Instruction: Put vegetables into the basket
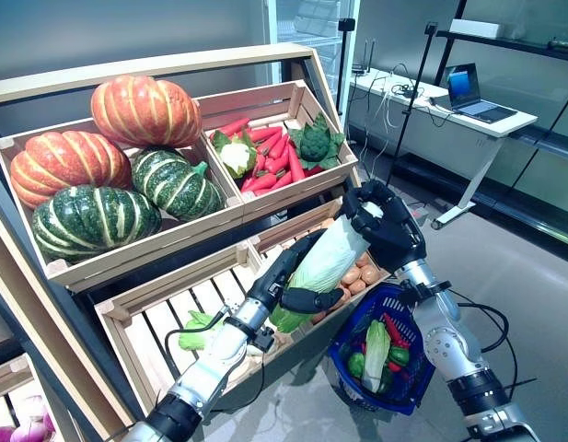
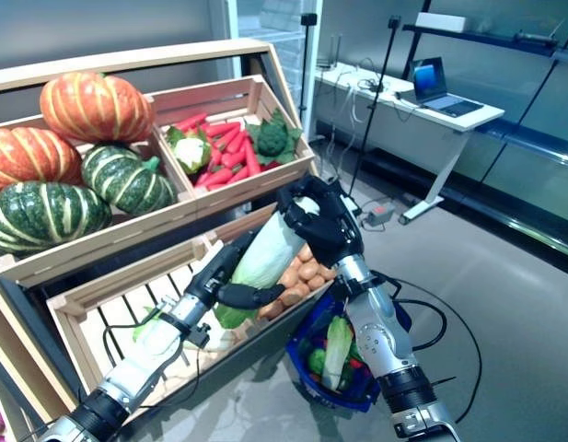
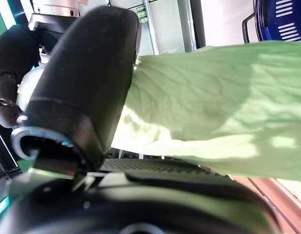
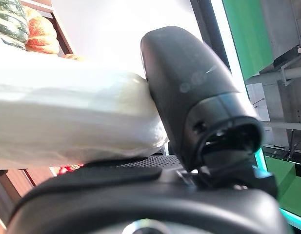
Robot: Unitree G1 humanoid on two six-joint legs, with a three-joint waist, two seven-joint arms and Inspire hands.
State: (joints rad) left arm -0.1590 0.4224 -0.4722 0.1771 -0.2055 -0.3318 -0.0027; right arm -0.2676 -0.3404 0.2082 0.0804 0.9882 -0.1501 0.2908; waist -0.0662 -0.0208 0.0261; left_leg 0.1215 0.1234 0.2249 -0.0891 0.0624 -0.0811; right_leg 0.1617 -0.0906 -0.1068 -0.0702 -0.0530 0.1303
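At 9 o'clock your wooden crates (image 1: 127, 253) hold pumpkins (image 1: 145, 110). Toward centre, your left hand (image 1: 297, 276) curls round the leafy end of the cabbage (image 1: 328, 262). At 2 o'clock from it, your right hand (image 1: 385, 226) clamps the pale stem end. The blue basket (image 1: 357, 345) stands at 5 o'clock, on the floor, already holding vegetables.

No text, label, number or sign is showing legibly anywhere in these views; the laptop (image 1: 475, 92) on the white desk (image 1: 449, 110) is displaying a lit screen, but nothing on it is coming through as readable
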